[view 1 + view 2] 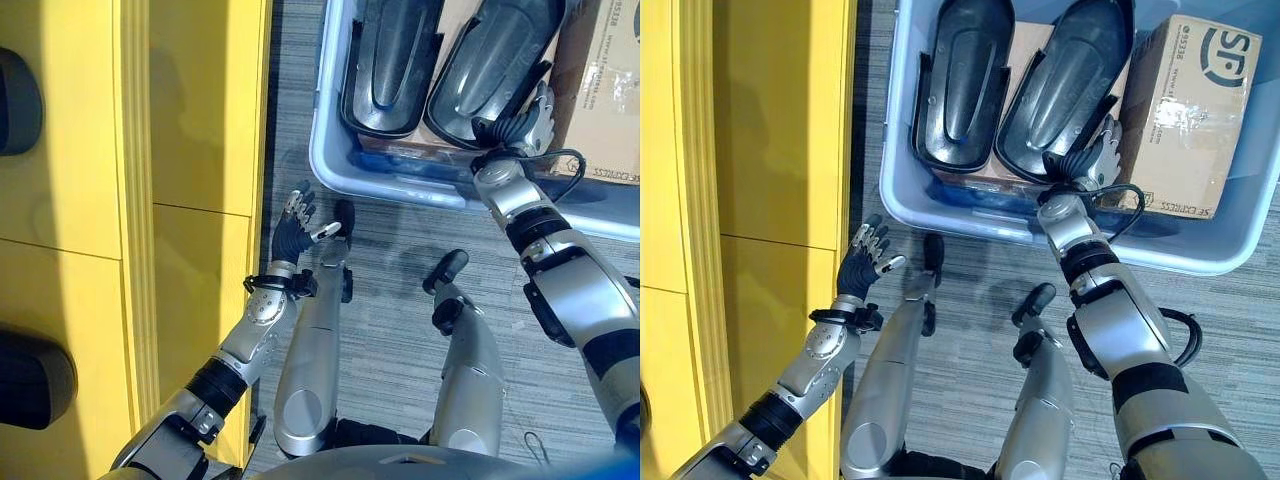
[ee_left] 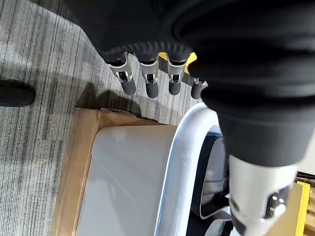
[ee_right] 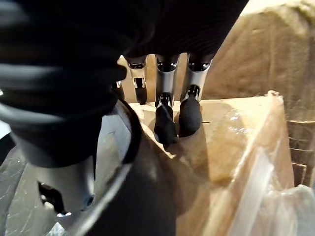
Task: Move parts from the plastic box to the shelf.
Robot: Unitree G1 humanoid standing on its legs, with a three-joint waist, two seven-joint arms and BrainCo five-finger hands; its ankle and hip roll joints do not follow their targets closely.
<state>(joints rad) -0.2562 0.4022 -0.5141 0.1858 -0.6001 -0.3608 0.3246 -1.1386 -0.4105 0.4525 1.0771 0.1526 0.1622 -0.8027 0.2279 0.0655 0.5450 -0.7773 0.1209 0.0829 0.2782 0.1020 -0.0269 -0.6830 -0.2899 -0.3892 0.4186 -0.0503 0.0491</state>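
Left hand (image 1: 862,262) hangs over the grey carpet (image 1: 400,330), between the yellow shelf (image 1: 190,150) and the near corner of the plastic box (image 1: 940,222). Its fingers (image 2: 149,78) are nearly straight and apart, and they hold nothing. It touches neither the shelf nor the box.

Right hand (image 1: 1087,158) is farther, reached over the near wall of the box and down inside it. It rests at the near end of the right part (image 1: 1065,90), a dark moulded shell with a long hollow. In the right wrist view the fingers (image 3: 165,123) bend down on the far side of the shell's rim, with their dark tips against brown wrapped cardboard, and the thumb is on the near side of the rim. So this hand is open around the edge of the right part.

Beside it, to the left, lies the left part (image 1: 965,85), a second shell of the same shape, untouched. Both parts lie inside the box on top of brown packing, side by side and close together. At the right end of the box stands a carton (image 1: 1190,110), just beside the right part.

On the shelf two dark rounded things (image 1: 30,380) show at the edge of the left eye view; I cannot tell what they are
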